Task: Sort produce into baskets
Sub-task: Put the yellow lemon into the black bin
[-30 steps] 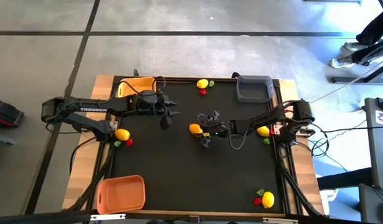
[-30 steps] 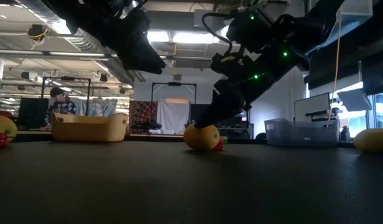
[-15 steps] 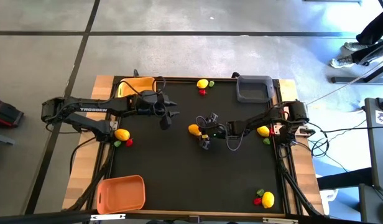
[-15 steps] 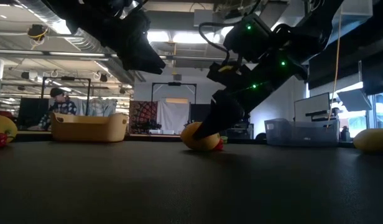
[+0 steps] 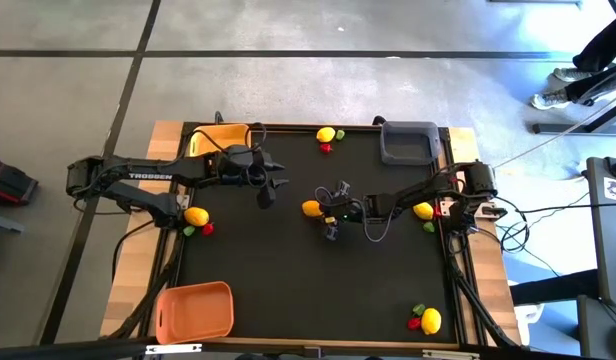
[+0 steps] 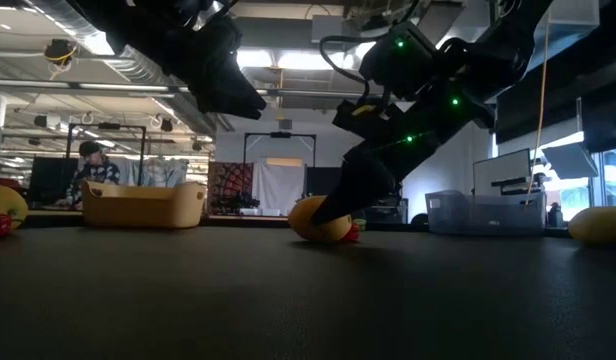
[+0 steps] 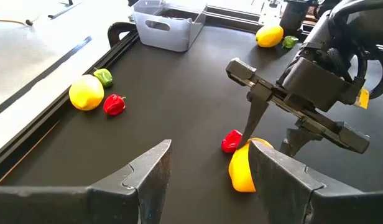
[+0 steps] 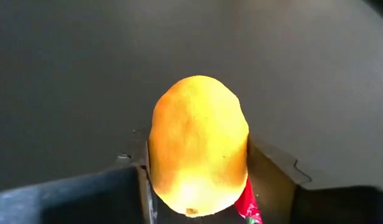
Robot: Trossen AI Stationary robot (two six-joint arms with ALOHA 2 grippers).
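Observation:
A yellow lemon [image 5: 310, 208] lies on the black mat mid-table, with a small red piece [image 7: 232, 142] beside it. My right gripper [image 5: 323, 210] reaches in from the right and is shut on this lemon [image 8: 198, 143]. My left gripper [image 7: 210, 177] hovers open and empty above the mat, a little to the left of the lemon and toward the far edge; it also shows in the high view [image 5: 268, 188]. The yellow basket [image 5: 218, 138] stands at the far left, the dark grey basket [image 5: 408, 142] at the far right and the orange basket [image 5: 195, 310] at the near left. My right gripper has the lemon between its two fingers, one finger [image 8: 132, 186] on each of its sides [image 8: 157, 155]. The fingers slant down from the table's right. The lemon rests on the mat [image 6: 318, 222], with the red piece against its far, right-hand side.
More produce lies around the mat. A lemon with a red piece [image 5: 326, 135] is at the far edge. A lemon with green and red pieces [image 5: 196, 216] is at the left. A lemon with a green piece [image 5: 424, 212] is at the right. A lemon with red and green pieces [image 5: 429, 320] is near right.
My right gripper has gone down and toward the table's left, so its fingers now stand around the lemon instead of above it. The lemon has slid slightly toward the left.

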